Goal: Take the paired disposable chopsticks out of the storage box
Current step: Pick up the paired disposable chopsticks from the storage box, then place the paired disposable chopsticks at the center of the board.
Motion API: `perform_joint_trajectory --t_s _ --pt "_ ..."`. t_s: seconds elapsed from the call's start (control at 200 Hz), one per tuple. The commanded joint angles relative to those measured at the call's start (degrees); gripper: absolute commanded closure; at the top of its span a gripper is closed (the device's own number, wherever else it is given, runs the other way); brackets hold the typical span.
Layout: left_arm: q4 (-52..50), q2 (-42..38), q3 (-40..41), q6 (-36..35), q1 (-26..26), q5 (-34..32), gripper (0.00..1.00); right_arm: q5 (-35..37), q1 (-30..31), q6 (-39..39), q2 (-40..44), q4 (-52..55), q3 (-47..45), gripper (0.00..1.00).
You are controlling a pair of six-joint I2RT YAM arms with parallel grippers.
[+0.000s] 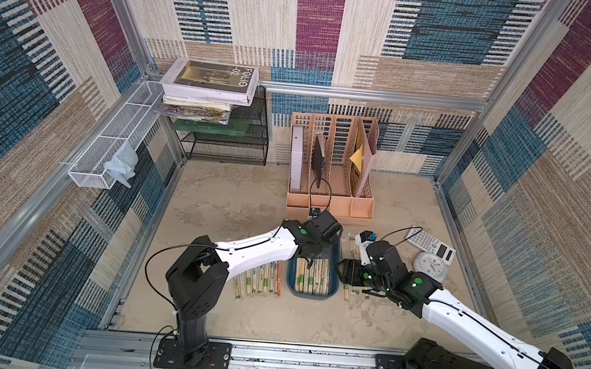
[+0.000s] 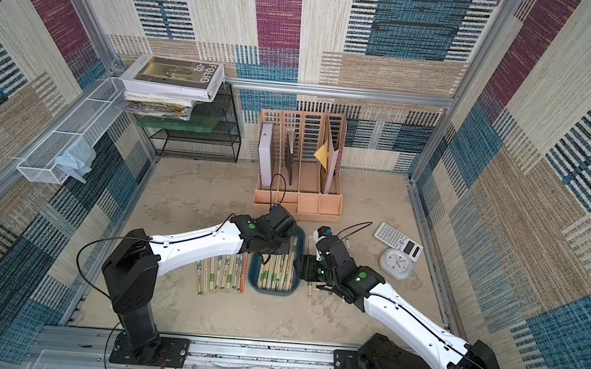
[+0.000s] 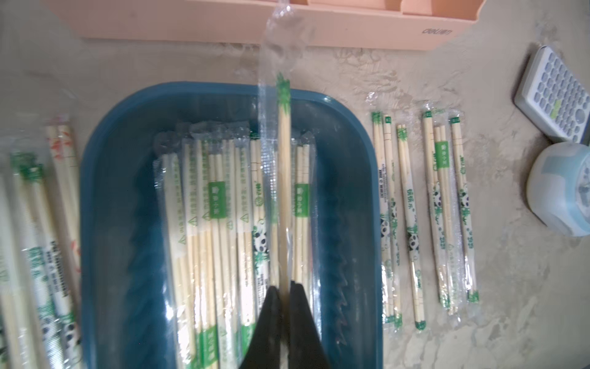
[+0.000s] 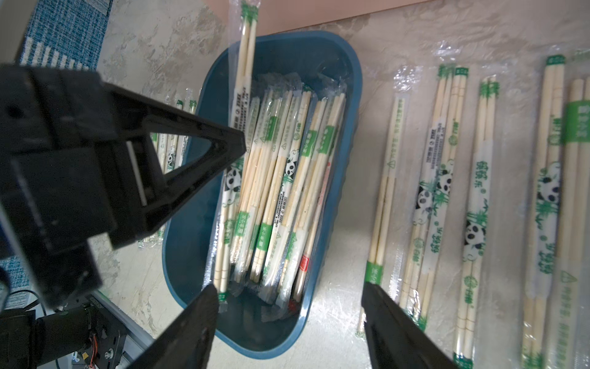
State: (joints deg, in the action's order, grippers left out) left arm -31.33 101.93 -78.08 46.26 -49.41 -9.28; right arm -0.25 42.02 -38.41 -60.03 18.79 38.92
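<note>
Teal storage box sits toward the tabletop's front edge, midway across, holding paired disposable chopsticks; left jaws pinch one wrapped pair above it, right jaws gape empty beside its right side.

A peach slotted file organizer stands at the back of the mottled beige tabletop. Its leftmost slot holds a white box, the next a dark flat item, and further right is a yellow sheet. Beside it in both top views, a black mesh rack carries a stack of books, the top one printed FOLIO -02. A white wire basket hangs along the side wall, a pale crumpled cloth in its near end. A grey calculator lies just beside a round pale-blue clock. Woven patchwork panels line the walls
</note>
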Motion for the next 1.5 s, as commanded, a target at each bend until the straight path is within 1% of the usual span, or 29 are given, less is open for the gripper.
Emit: perform_joint_trajectory --t_s 0.0,0.16,0.32,0.446,0.526,0.641,0.766,1.036,1.227,1.387,1.497 --pt "-0.9 -3.4 2.1 -1.1 0.8 -1.9 0.98 0.6 1.0 0.1 -0.9 -0.8 0.8 0.26" --pt "-1.4 -9.7 7.4 -1.2 2.7 -3.2 0.98 1.4 3.0 -0.1 -3.0 -1.0 2.4 0.26" --pt "-1.5 -16.4 14.6 -1.1 5.4 -4.1 0.98 2.0 4.6 -0.3 -4.6 -1.5 3.8 0.26" --pt "-1.2 -20.3 19.7 -0.4 7.3 -4.5 0.98 2.0 5.1 -0.3 -5.8 -2.0 4.3 0.26" --pt "-0.3 -21.4 21.8 -0.2 8.1 -4.5 0.97 1.8 5.5 -0.5 -6.7 -2.3 4.7 0.26" --pt "1.0 -20.6 22.8 -0.5 8.4 -4.2 0.97 1.9 6.3 -0.5 -8.0 -2.5 5.7 0.26" --pt "2.8 -17.7 23.0 -0.7 8.4 -3.5 0.97 2.4 7.0 -0.4 -9.0 -2.3 6.6 0.26" --pt "7.9 -12.4 23.9 -0.2 8.4 -1.8 0.97 2.8 7.2 -0.6 -9.0 -2.0 6.6 0.26" --pt "10.3 -9.8 23.2 0.0 8.4 0.2 0.96 3.0 7.3 -0.7 -9.1 -1.9 6.7 0.26" --pt "10.5 -8.3 22.5 -0.5 8.4 0.7 0.9 3.1 7.4 -0.8 -9.3 -1.7 6.9 0.26" --pt "10.0 -8.4 22.5 -0.6 8.4 0.7 0.8 3.1 7.4 -0.8 -9.3 -1.8 7.0 0.26"
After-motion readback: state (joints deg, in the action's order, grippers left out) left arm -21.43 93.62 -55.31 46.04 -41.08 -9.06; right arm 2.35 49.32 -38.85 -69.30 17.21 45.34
